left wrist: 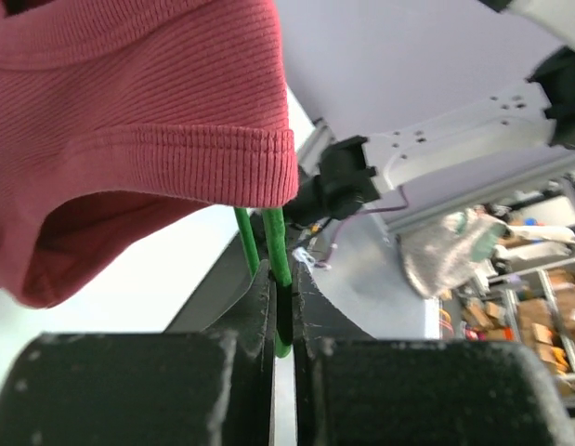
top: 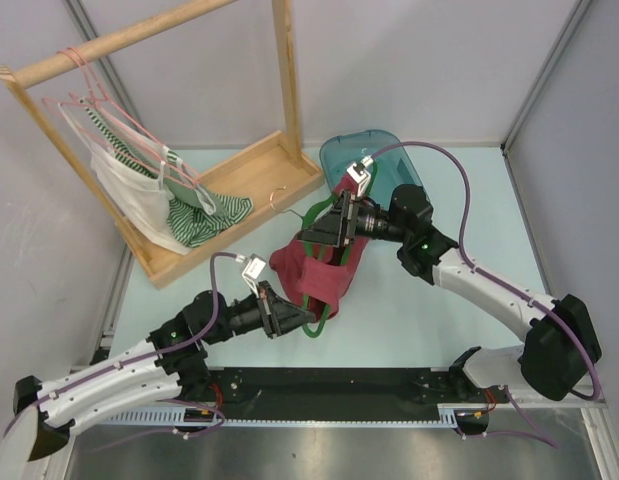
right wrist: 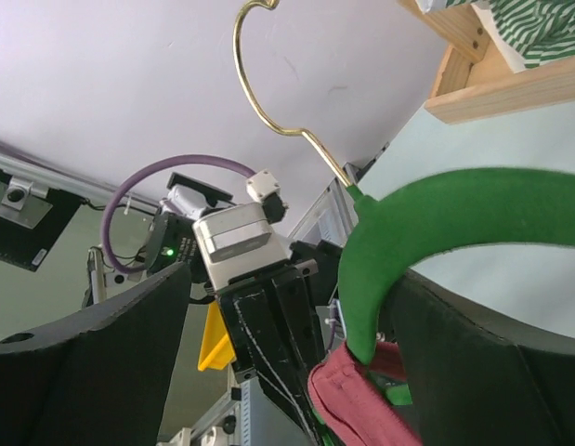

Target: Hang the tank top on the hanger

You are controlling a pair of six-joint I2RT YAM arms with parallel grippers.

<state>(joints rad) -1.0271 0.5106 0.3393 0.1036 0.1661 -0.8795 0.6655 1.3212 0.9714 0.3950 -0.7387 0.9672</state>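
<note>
The dark red tank top (top: 327, 278) hangs bunched on the green hanger (top: 311, 326) above the table's middle. My left gripper (top: 297, 322) is shut on the hanger's lower bar; in the left wrist view the thin green hanger (left wrist: 280, 269) is pinched in that gripper (left wrist: 284, 321), under the tank top (left wrist: 129, 111). My right gripper (top: 317, 238) stands open at the hanger's top. In the right wrist view the hanger (right wrist: 426, 214) curves past the right finger of this gripper (right wrist: 287, 372), its metal hook (right wrist: 268, 84) points up, and a strap of the tank top (right wrist: 361, 409) loops over it.
A wooden rack (top: 159, 262) at the back left carries pale pink hangers (top: 109, 110), a white garment (top: 134, 195) and a green-and-white striped garment (top: 204, 215). A teal bin (top: 364, 160) lies behind the right arm. Walls close in on both sides.
</note>
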